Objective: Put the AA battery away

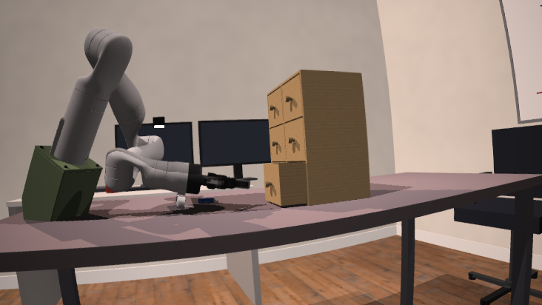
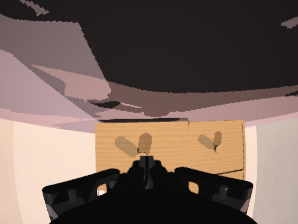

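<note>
The near edge of the table (image 1: 265,235) is seen curving across the foreground, with the arm's green base (image 1: 56,185) set towards its left end. From this base the arm is folded down so that the forearm runs level and low over the surface, pointing rightwards at the chest (image 1: 333,136). The gripper (image 1: 242,183) is carried at its tip with the fingers apart and nothing between them. Beneath the wrist a small white part of the arm is seen, and just to its right, on the table, a short blue object (image 1: 206,200), which is judged to be the battery; it lies behind and below the fingertips, on the side away from the chest, and its long axis appears to run roughly along the arm's line, though it is too small for certainty. In the wrist view the fingers are framed against the wooden drawer fronts (image 2: 169,145) and their handles straight ahead, with none yet touched. The chest stands further along the table towards its right end; its bottom drawer (image 1: 284,183) sits slightly proud of the fronts above. Which drawer already holds a battery cannot be told. Two dark monitors (image 1: 233,141) are ranged along the far edge.
</note>
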Robot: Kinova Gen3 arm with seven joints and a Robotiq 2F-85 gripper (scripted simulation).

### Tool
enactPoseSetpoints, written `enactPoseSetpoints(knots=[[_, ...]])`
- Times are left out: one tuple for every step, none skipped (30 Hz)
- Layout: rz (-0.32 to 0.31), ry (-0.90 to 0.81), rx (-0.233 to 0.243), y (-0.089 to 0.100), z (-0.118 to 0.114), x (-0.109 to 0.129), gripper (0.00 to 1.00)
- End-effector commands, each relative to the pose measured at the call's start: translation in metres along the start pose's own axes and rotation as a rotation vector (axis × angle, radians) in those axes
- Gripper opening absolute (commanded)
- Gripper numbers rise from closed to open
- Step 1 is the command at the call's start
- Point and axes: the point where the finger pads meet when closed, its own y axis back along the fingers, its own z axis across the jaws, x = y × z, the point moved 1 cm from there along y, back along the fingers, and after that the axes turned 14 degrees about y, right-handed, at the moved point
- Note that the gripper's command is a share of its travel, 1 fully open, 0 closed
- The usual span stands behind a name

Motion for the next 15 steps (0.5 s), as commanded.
enactPoseSetpoints(knots=[[0.002,0.003,0.006,0.0000,-0.0033,0.0012,0.00],[0.002,0.003,0.006,-0.0001,-0.0036,0.0013,0.00],[0.002,0.003,0.006,-0.0001,-0.0038,0.0014,0.00],[0.002,0.003,0.006,-0.0001,-0.0038,0.0014,0.00],[0.002,0.003,0.006,-0.0001,-0.0038,0.0014,0.00],[0.002,0.003,0.006,-0.0002,-0.0040,0.0015,0.00],[0.002,0.003,0.006,-0.0002,-0.0042,0.0016,0.00],[0.002,0.003,0.006,-0.0003,-0.0044,0.0017,0.00],[0.002,0.003,0.006,-0.0003,-0.0045,0.0018,0.00],[0.002,0.003,0.006,-0.0003,-0.0047,0.0018,0.00],[0.002,0.003,0.006,-0.0004,-0.0048,0.0019,0.00],[0.002,0.003,0.006,-0.0004,-0.0049,0.0019,0.00],[0.002,0.003,0.006,-0.0004,-0.0050,0.0020,0.00],[0.002,0.003,0.006,-0.0004,-0.0051,0.0020,0.00],[0.002,0.003,0.006,-0.0004,-0.0052,0.0021,0.00]])
